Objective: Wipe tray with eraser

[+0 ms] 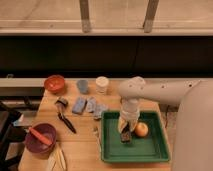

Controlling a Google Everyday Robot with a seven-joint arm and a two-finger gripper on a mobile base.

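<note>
Claw [125, 131] lowered inside green tray [150, 150] — gripping dark eraser [126, 136] against tray floor, orange fruit [141, 129] just right; wooden tabletop [80, 150] beneath.

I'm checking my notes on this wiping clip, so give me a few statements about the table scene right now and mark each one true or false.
1. The claw is down inside the green tray, at the eraser. True.
2. The orange fruit lies on the bare table outside the tray. False: it sits in the tray, just right of the eraser.
3. The black-handled brush lies on the table left of the tray. True.
4. The red bowl is inside the tray. False: it stands at the table's far left corner.
5. The blue-grey blocks lie between the brush and the tray. True.
</note>
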